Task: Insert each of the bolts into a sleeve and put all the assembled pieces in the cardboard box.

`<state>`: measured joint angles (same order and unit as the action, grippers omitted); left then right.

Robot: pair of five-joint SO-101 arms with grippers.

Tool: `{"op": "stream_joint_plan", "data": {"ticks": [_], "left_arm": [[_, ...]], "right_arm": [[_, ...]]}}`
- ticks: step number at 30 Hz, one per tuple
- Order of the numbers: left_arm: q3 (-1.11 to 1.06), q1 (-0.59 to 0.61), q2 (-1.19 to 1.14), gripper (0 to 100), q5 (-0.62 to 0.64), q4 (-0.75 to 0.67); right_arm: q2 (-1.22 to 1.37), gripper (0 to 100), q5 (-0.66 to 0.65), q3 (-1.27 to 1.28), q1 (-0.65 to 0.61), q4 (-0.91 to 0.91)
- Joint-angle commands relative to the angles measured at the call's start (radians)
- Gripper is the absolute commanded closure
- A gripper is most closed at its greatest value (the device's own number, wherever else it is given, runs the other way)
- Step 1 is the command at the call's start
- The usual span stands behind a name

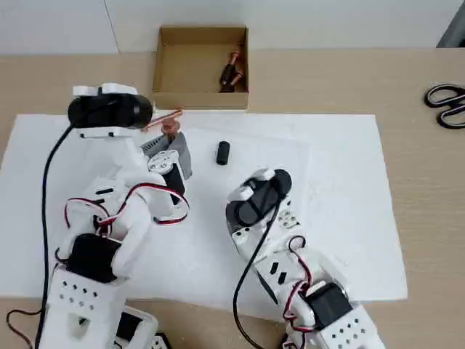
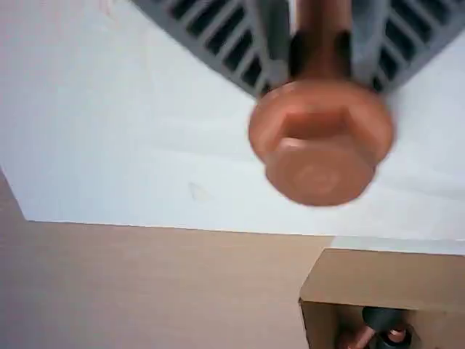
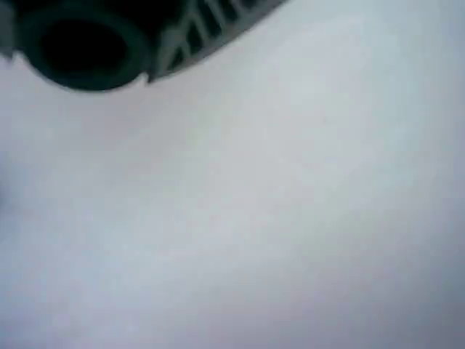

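My left gripper (image 1: pixel 171 142) is shut on a copper bolt (image 1: pixel 169 127) just in front of the cardboard box (image 1: pixel 166 69). Seen from the left wrist, the bolt's hex head (image 2: pixel 320 142) faces the camera, with the shaft clamped in the grey jaws of that gripper (image 2: pixel 320 51). A thin copper shaft (image 1: pixel 163 118) shows beside the head. One black sleeve (image 1: pixel 223 153) lies loose on the white sheet. The right arm (image 1: pixel 258 196) hangs over the sheet's middle. Its gripper (image 3: pixel 87 18) holds a second black sleeve (image 3: pixel 80 51), seen end-on.
Assembled bolt-and-sleeve pieces (image 1: pixel 232 69) lie in the box's right half, and the box corner (image 2: pixel 378 280) shows them too (image 2: pixel 378 331). The white sheet (image 1: pixel 341 189) covers most of the wooden table. Black scissors (image 1: pixel 447 104) rest at the far right edge.
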<state>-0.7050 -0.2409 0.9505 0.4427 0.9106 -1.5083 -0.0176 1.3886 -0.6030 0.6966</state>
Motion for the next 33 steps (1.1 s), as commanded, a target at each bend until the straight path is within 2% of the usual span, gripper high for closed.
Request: {"op": "stream_joint_plan", "data": {"ticks": [1, 5, 9, 19, 25, 33], "left_arm": [[-0.028, -0.009, 0.031, 99, 0.008, -0.103], [-0.07, -0.094, 0.029, 99, 0.008, -0.181], [-0.107, -0.175, 0.029, 99, 0.006, -0.196], [-0.137, -0.183, 0.035, 99, 0.008, -0.195], [-0.131, -0.184, 0.035, 99, 0.008, -0.198], [-0.137, -0.253, 0.035, 99, 0.006, -0.199]], "right_arm": [[-0.079, 99.5, 0.014, -0.003, -0.01, -0.021], [-0.088, 99.5, 0.014, 0.043, -0.054, -0.045], [-0.09, 99.5, 0.012, 0.087, -0.077, -0.091], [-0.091, 99.5, 0.012, 0.103, -0.07, -0.125], [-0.09, 99.5, 0.114, 0.103, -0.022, -0.125], [-0.09, 99.5, 0.117, 0.101, -0.019, -0.127]]}}
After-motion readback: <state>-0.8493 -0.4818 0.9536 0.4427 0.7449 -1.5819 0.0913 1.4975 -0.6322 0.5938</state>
